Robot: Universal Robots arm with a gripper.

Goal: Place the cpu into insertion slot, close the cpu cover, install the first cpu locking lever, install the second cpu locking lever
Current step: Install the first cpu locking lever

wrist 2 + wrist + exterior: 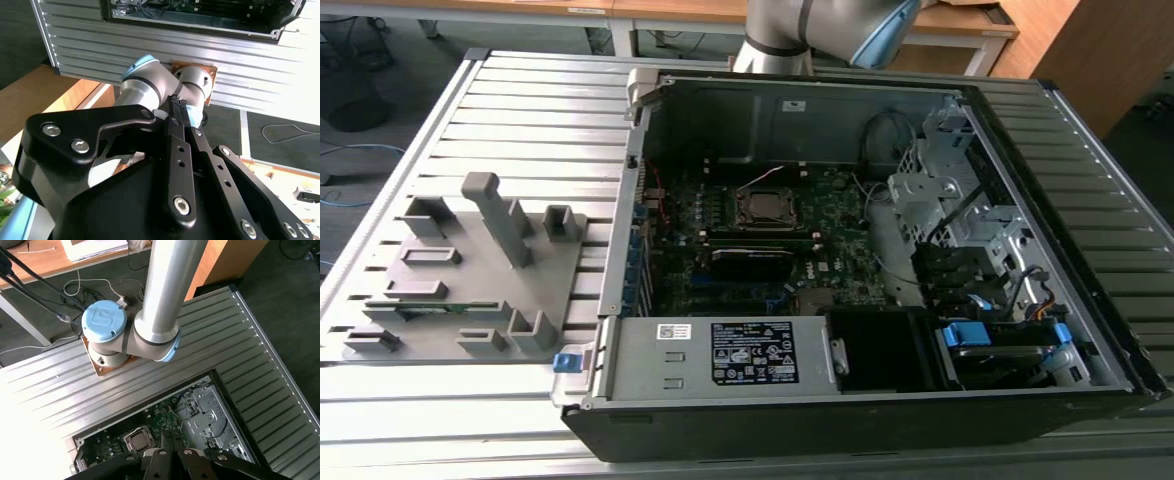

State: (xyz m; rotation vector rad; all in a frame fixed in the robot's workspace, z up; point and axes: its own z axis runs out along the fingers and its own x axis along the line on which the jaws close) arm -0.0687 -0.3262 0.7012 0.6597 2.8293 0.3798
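The insertion slot [765, 208] is a small square socket with a metal rim on the green board inside the open computer case [720, 355]. It also appears in the first wrist view as the insertion slot [140, 440]. The cpu cover seems to lie flat as that rim. I cannot make out the cpu, nor tell whether it sits in the socket. A thin pale rod [762, 177] slants up at the socket's far edge. My gripper [177, 104] is shut with nothing between its black fingers. The gripper [169, 441] hangs high above the case, well clear of the socket.
The case lies on a ribbed aluminium table [520, 120]. A grey fixture tray [454, 270] with upright posts sits at the exterior view's left. The arm's base [105, 330] is bolted to the table behind the case. Drive cages and cables [961, 250] crowd the case's right side.
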